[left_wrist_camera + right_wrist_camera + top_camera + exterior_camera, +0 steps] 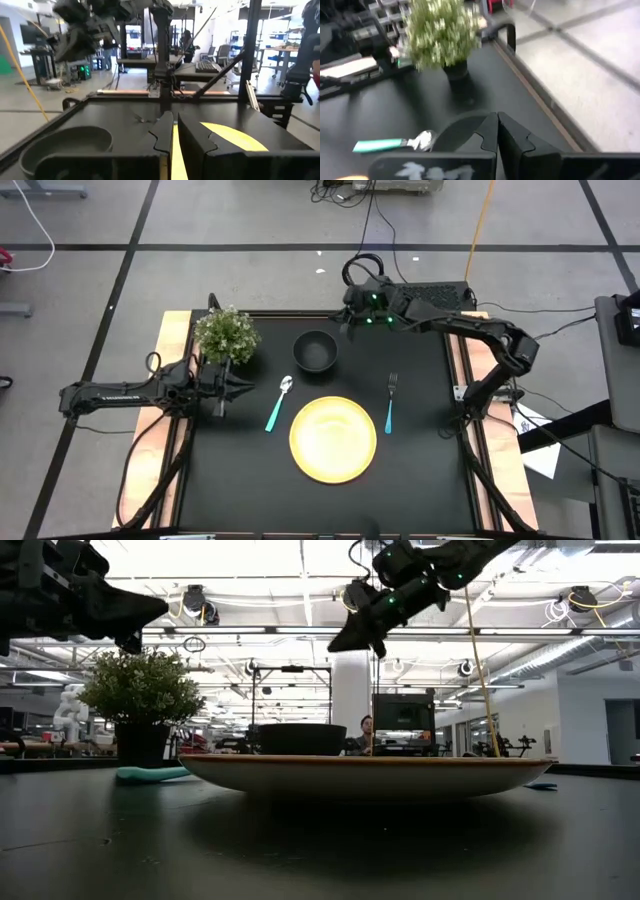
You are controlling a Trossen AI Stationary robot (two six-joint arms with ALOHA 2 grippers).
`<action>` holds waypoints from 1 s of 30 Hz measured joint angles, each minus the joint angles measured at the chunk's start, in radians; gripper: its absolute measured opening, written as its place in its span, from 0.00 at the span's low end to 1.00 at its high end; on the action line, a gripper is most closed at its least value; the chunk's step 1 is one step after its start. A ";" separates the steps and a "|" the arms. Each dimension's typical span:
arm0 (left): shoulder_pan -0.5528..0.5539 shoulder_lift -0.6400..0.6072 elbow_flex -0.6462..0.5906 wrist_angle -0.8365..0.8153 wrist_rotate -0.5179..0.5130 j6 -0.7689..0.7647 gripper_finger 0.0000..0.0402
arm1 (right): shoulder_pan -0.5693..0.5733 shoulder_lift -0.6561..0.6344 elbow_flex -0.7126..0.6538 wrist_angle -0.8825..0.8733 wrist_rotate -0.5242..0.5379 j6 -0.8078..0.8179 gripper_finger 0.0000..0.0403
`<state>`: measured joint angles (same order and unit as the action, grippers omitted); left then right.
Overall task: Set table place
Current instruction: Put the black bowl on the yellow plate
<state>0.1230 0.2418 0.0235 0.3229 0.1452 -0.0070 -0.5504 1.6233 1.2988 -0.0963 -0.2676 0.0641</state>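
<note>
The yellow plate lies flat near the middle of the black surface, and everything else is placed around it. The black bowl stands just beyond the plate's far edge, a little toward the left arm's side. The teal-handled spoon lies beside the plate on that same side, and the teal-handled fork lies beside the plate on the opposite side, both apart from the rim. The potted plant stands well away from the plate, at the far corner on the left arm's side.

The left gripper hangs above the surface between the plant and the spoon, its fingers pressed nearly together with nothing between them. The right gripper is raised beyond the bowl, on the side away from the plate, clenched and empty.

By the look of it the setting is already laid out, with no piece in hand.

As for handling, the plate looks stiff and smooth, probably slippery at its shallow rim, so a pinch across the rim edge nearest an arm seems the only purchase. The bowl looks rigid and light; its upright wall offers a firm bite, one finger inside and one outside. The spoon and fork are thin, hard and lie low against the surface, so they likely want a grip across the teal handle near its middle, where they should balance rather than tip.
</note>
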 joint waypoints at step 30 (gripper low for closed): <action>0.000 0.000 0.000 -0.019 -0.016 -0.022 0.08 | -0.047 0.449 0.646 -0.753 0.014 -0.204 0.07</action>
<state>0.1230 0.2417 0.0235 0.3039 0.1294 -0.0289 -0.5976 2.0728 1.9450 -0.8494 -0.2540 -0.1402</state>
